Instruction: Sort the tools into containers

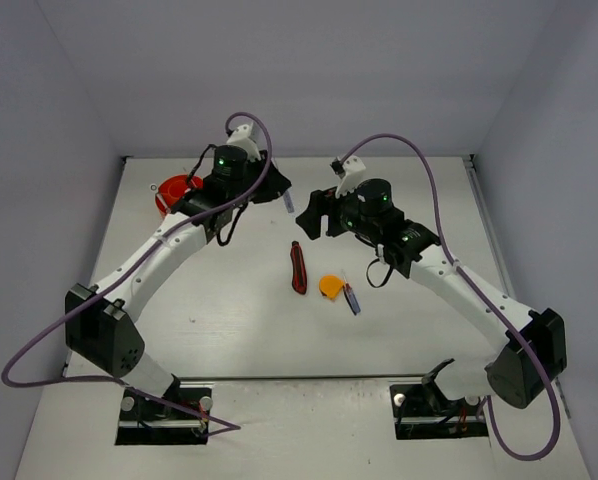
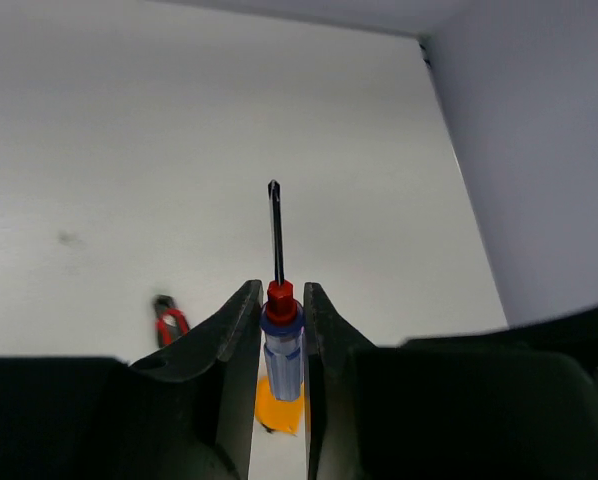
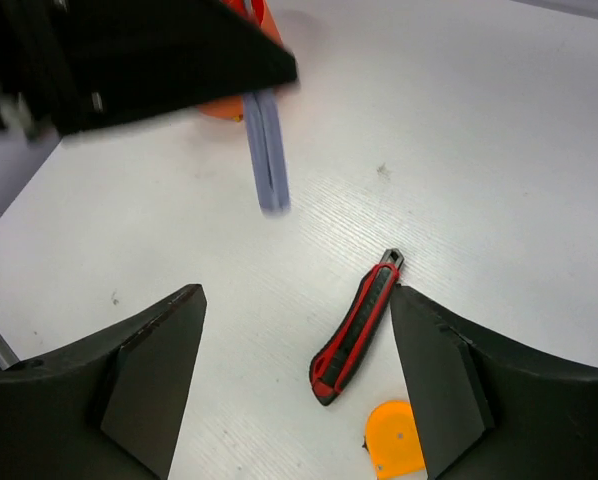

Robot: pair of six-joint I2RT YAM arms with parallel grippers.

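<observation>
At the back-left, the orange-red tub (image 1: 171, 186) is sitting close to the rear edge of the tabletop (image 1: 229, 310), partly tucked under the left arm (image 1: 159, 250). The left gripper (image 2: 280, 292) is squeezing down narrow on the blue-handled screwdriver (image 2: 282, 345), its red collar at the mouth of the jaws and its thin dark shaft poking straight out. Just right of it the right gripper (image 3: 297, 300) is gaping wide and holding nothing, with the red-black tool (image 1: 298, 267) lying on the tabletop nearby. Further right the orange tape measure (image 1: 330, 286) is lying mid-table with a short blue tool (image 1: 352, 298) just beside it, and a broad run of tabletop is stretching from them to the right-hand and near edges.
</observation>
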